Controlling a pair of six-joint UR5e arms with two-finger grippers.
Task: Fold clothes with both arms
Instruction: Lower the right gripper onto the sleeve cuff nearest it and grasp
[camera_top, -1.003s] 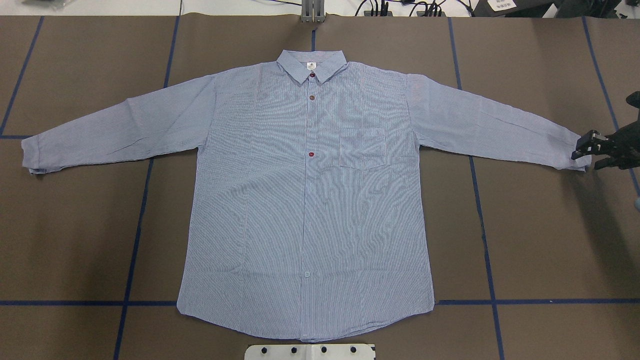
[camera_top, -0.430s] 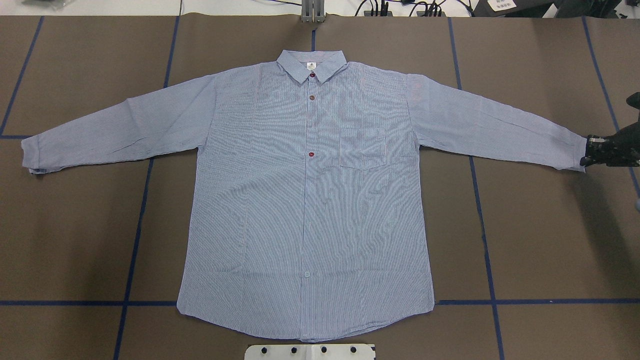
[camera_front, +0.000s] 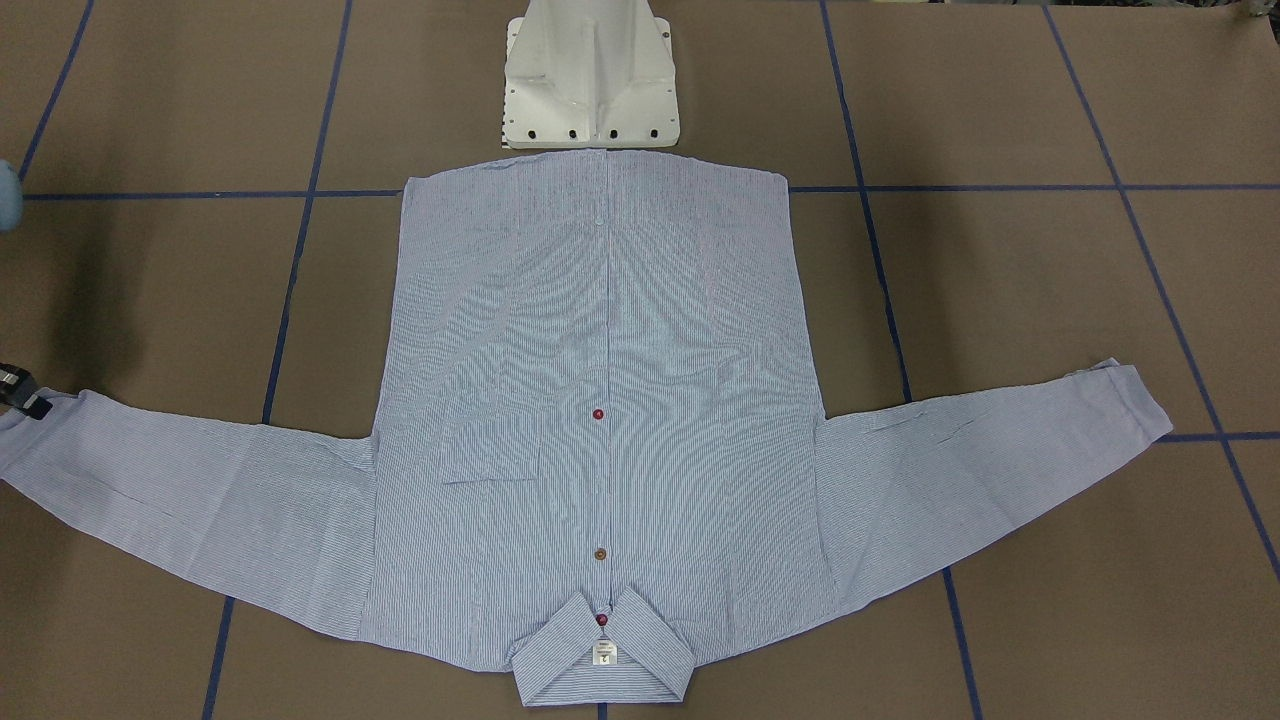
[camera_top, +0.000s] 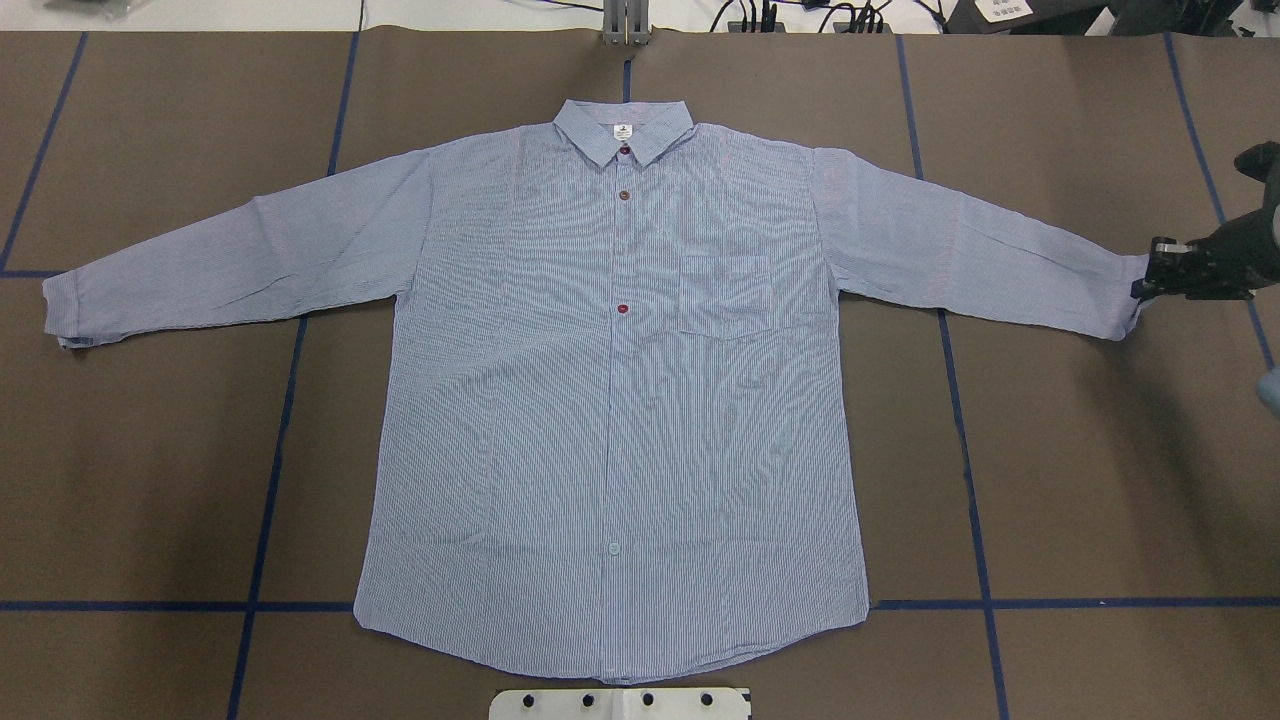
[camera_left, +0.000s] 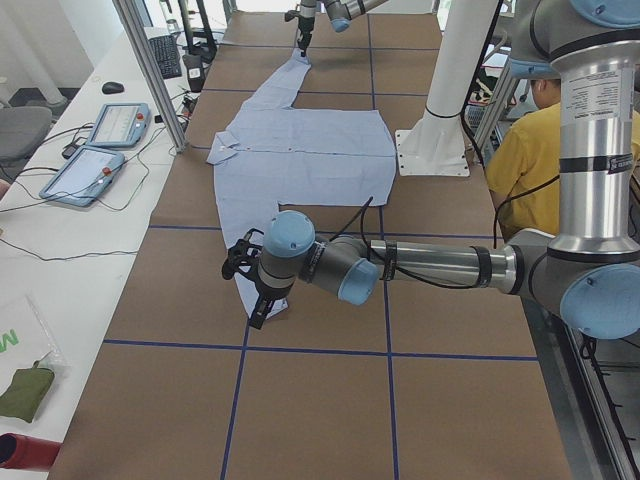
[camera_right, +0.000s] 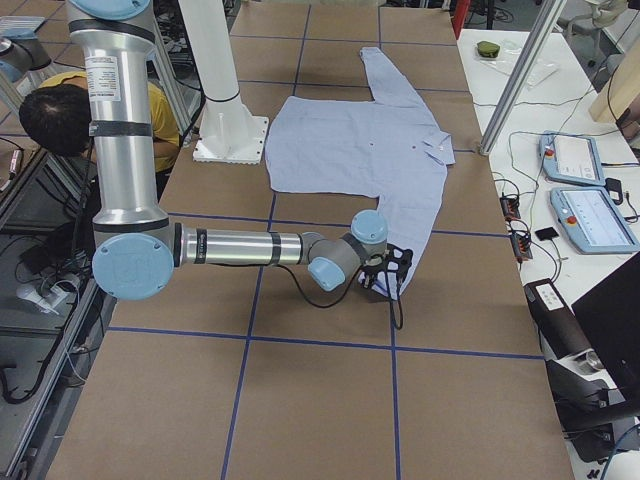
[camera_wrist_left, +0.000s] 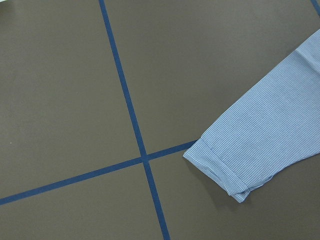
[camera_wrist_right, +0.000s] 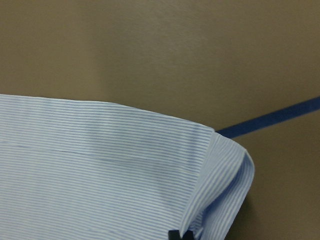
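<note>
The light blue striped shirt (camera_top: 620, 400) lies flat and face up on the brown table, collar far from the robot, both sleeves spread out. My right gripper (camera_top: 1148, 282) is shut on the cuff of the sleeve at the right edge of the overhead view. The right wrist view shows that cuff (camera_wrist_right: 220, 170) curled up. The right gripper also shows at the left edge of the front-facing view (camera_front: 25, 400). My left gripper (camera_left: 255, 295) shows only in the exterior left view, near the other cuff (camera_wrist_left: 225, 165). It is open.
The white pedestal base (camera_front: 590, 80) stands at the shirt's hem. Blue tape lines (camera_top: 270, 500) cross the table. A person in yellow (camera_left: 530, 160) sits behind the robot. Tablets (camera_right: 590, 210) and cables lie on the side table past the collar.
The right gripper was open at the cuff, then shut on it. It has since moved a little up and inward, pulling the cuff end with it. The rest of the shirt is unmoved.
</note>
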